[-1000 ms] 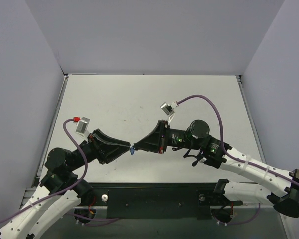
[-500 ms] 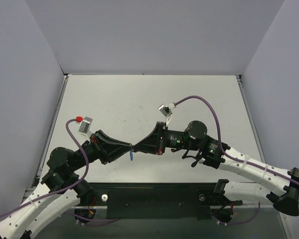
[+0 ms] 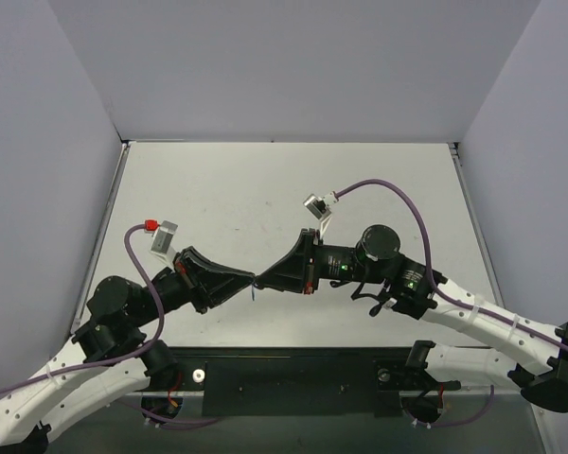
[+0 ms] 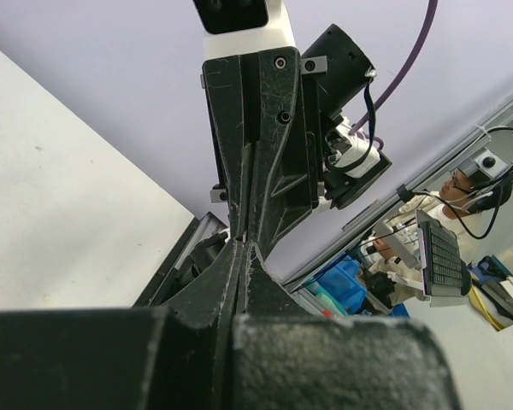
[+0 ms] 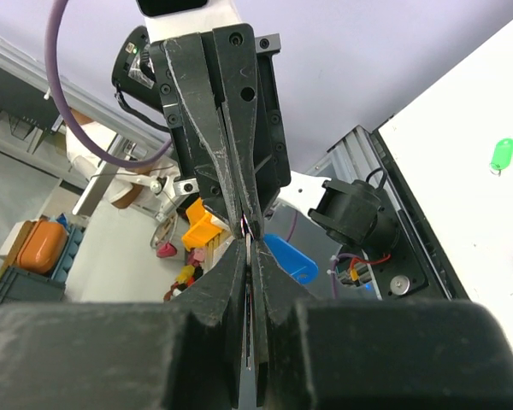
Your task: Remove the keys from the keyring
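Separation step, by the look of it. Your left tool is pinched narrow above the bench, and your right tool meets it tip to tip, also narrow. The keyring hangs just beside the left tool's tip. The keys are too small to see, so you can't tell which tool grips what. Next move likely calls for the left tool to open while the right keeps its pinch.

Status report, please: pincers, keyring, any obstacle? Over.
Left pincer and right pincer shut, tip to tip. Blue tag hangs at the tips; key not visible. Green tag lies aside, not in the way.
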Robot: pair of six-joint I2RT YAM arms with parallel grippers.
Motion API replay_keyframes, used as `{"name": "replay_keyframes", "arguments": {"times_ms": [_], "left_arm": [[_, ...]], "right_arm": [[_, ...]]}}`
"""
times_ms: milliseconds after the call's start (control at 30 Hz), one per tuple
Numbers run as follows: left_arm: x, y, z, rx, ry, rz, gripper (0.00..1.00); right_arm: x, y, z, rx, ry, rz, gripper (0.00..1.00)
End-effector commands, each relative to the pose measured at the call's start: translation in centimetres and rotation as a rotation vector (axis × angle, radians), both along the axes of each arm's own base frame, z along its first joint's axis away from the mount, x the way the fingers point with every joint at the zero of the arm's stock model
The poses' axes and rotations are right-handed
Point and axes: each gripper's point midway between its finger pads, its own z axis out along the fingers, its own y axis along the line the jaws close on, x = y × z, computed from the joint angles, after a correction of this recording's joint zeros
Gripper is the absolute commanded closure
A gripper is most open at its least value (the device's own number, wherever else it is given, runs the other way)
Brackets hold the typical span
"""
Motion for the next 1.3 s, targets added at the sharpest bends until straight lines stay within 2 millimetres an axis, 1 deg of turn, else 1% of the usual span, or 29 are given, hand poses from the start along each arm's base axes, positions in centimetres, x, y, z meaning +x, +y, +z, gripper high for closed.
{"name": "replay_keyframes", "arguments": {"times_ms": [0,33,133,167,200,233,267,367,400,433,467,633,667,700,733,767,800,833,867,900,933,1000,1067,1100,1133,1167,1200,1233,1267], "left_arm": [[-1.1,-1.7,-2.9,0.162,0.024,-0.102,1.00],[-1.3,-1.8,-2.9,0.166,0.021,-0.114,1.00],[-2.1,-2.1,-3.8,0.209,0.025,-0.166,1.00],[-2.3,-2.0,-3.6,0.214,0.021,-0.177,1.00],[-2.5,-2.2,-4.0,0.234,0.020,-0.193,1.00],[-2.6,-2.2,-3.9,0.238,0.014,-0.203,1.00],[-2.9,-2.3,-4.1,0.254,0.012,-0.224,1.00],[-3.2,-2.8,-4.1,0.281,0.003,-0.266,1.00],[-3.4,-2.9,-4.5,0.305,0.014,-0.282,1.00],[-3.5,-3.1,-4.4,0.312,0.012,-0.299,1.00],[-3.4,-3.3,-4.6,0.328,0.019,-0.305,1.00],[-2.8,-3.5,-3.9,0.326,0.023,-0.276,1.00],[-2.7,-3.5,-3.5,0.317,0.022,-0.267,0.93],[-2.4,-3.4,-3.3,0.310,0.024,-0.248,0.88],[-2.4,-3.2,-2.8,0.297,0.021,-0.240,0.73],[-2.2,-3.2,-2.4,0.287,0.019,-0.226,0.65],[-2.3,-2.9,-1.9,0.273,0.008,-0.215,0.50],[-1.9,-2.8,-1.6,0.266,0.009,-0.191,0.46],[-2.0,-2.5,-1.0,0.250,-0.001,-0.180,0.33],[-1.7,-2.3,-0.8,0.250,0.002,-0.159,0.27],[-1.7,-2.1,-0.4,0.238,-0.006,-0.147,0.24],[-1.6,-1.8,0.2,0.220,-0.005,-0.133,0.22],[-1.3,-1.4,0.5,0.196,0.002,-0.101,0.21],[-1.3,-1.0,1.2,0.167,-0.004,-0.083,0.20],[-1.2,-0.8,0.9,0.160,0.001,-0.072,0.20],[-1.1,-0.4,1.8,0.121,-0.002,-0.052,0.20],[-1.0,-0.3,1.6,0.108,0.001,-0.044,0.20],[-1.0,0.1,2.4,0.067,-0.002,-0.029,0.20],[-0.7,0.2,2.1,0.050,0.019,-0.013,0.20]], "right_arm": [[-0.9,0.3,1.4,0.002,-0.061,0.049,1.00],[-1.0,0.3,1.4,-0.003,-0.067,0.059,1.00],[-1.4,0.2,1.3,-0.019,-0.069,0.081,1.00],[-1.5,0.2,1.2,-0.023,-0.072,0.087,1.00],[-1.5,0.2,1.2,-0.028,-0.070,0.090,1.00],[-1.6,0.2,1.1,-0.032,-0.071,0.093,1.00],[-1.6,0.2,1.0,-0.039,-0.069,0.098,1.00],[-1.9,0.2,0.6,-0.046,-0.067,0.116,1.00],[-1.9,0.3,0.4,-0.051,-0.064,0.120,1.00],[-2.0,0.3,0.3,-0.053,-0.063,0.123,1.00],[-2.0,0.3,0.3,-0.052,-0.061,0.126,1.00],[-1.9,0.2,0.0,-0.056,-0.058,0.114,1.00],[-1.9,0.1,0.2,-0.053,-0.061,0.112,1.00],[-1.9,-0.1,0.3,-0.050,-0.063,0.108,1.00],[-1.7,-0.1,0.3,-0.049,-0.063,0.094,1.00],[-1.6,-0.2,0.3,-0.049,-0.063,0.088,1.00],[-1.4,-0.2,0.3,-0.051,-0.062,0.071,1.00],[-1.1,-0.4,0.3,-0.055,-0.057,0.053,1.00],[-0.8,-0.5,0.2,-0.057,-0.054,0.036,1.00],[-0.8,-0.5,0.3,-0.050,-0.053,0.030,1.00],[-0.6,-0.6,0.2,-0.050,-0.048,0.019,1.00],[-0.5,-0.6,0.6,-0.034,-0.046,0.010,1.00],[-0.4,-0.7,1.0,-0.019,-0.046,0.001,1.00],[-0.4,-0.8,1.4,-0.005,-0.048,-0.003,1.00],[-0.4,-0.8,1.5,-0.001,-0.048,-0.007,1.00],[-0.4,-0.9,1.8,0.008,-0.050,-0.009,1.00],[-0.4,-1.0,2.0,0.014,-0.051,-0.013,1.00],[-0.4,-1.0,2.0,0.014,-0.050,-0.015,1.00],[-0.4,-1.1,2.1,0.017,-0.048,-0.016,1.00]]}}
